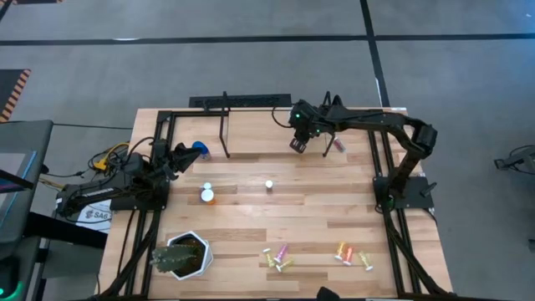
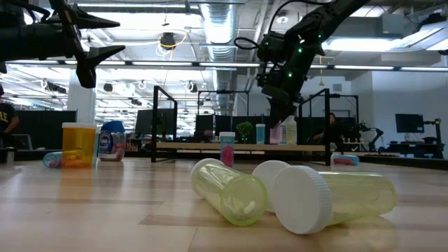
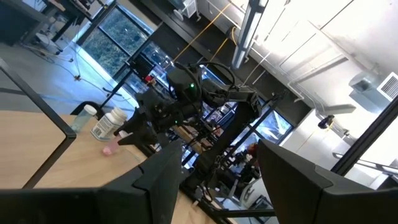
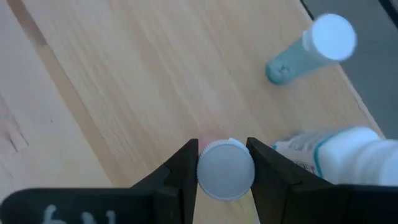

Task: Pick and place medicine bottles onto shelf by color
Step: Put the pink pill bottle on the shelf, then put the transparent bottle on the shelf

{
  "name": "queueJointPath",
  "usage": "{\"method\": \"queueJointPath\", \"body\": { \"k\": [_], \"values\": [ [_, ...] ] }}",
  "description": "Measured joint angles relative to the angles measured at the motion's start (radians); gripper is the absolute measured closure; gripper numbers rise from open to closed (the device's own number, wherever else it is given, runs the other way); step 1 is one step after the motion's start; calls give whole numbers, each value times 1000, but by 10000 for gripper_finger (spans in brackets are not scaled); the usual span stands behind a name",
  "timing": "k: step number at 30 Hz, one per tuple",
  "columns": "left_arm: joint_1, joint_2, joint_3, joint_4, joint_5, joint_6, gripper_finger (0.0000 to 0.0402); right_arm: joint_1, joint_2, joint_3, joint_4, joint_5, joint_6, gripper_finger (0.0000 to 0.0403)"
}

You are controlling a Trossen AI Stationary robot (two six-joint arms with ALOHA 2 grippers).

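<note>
Sorting under way; right pincer over the shelf with a bottle, most bottles not yet placed.

We judge the task early: the right pincer (image 4: 225, 163) is clamped on a white-capped bottle (image 4: 225, 172) above the shelf (image 2: 210, 146) at the far side, where a few bottles (image 2: 280, 133) already stand. Left on the surface (image 1: 318, 217): three upright bottles (image 1: 207, 194) mid-surface, a blue-lidded one (image 1: 199, 148) by the left pincer (image 1: 177, 159), and two lying clusters (image 1: 278, 257) near the front. The left pincer's fingers stand apart, empty. We cannot tell the held bottle's body colour from above, nor read shelf order; the overhead view hides the shelf contents behind the arm.
</note>
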State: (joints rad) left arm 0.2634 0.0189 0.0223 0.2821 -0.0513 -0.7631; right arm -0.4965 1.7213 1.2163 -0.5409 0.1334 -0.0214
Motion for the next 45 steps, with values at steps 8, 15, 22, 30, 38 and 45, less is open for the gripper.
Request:
{"method": "queueJointPath", "body": {
  "k": [8, 15, 22, 30, 38, 45],
  "values": [
    [0, 0, 0, -4, 2, 0, 203, -3, 16, 6, 4, 0, -10, 265],
    [0, 0, 0, -6, 2, 0, 203, 5, 19, 47, -7, 0, -16, 248],
    [0, 0, 0, -9, 2, 0, 203, 6, 19, 79, -36, 0, -39, 200],
    [0, 0, 0, -5, 2, 47, 203, 7, 19, 181, -138, 0, -39, 180],
    [0, 1, 64, -27, 49, 197, 203, 16, 16, 386, -350, 0, -37, 184],
    [0, 122, 256, -377, 32, 226, 203, 57, -31, 404, -471, 0, -5, 184]
  ]
}}
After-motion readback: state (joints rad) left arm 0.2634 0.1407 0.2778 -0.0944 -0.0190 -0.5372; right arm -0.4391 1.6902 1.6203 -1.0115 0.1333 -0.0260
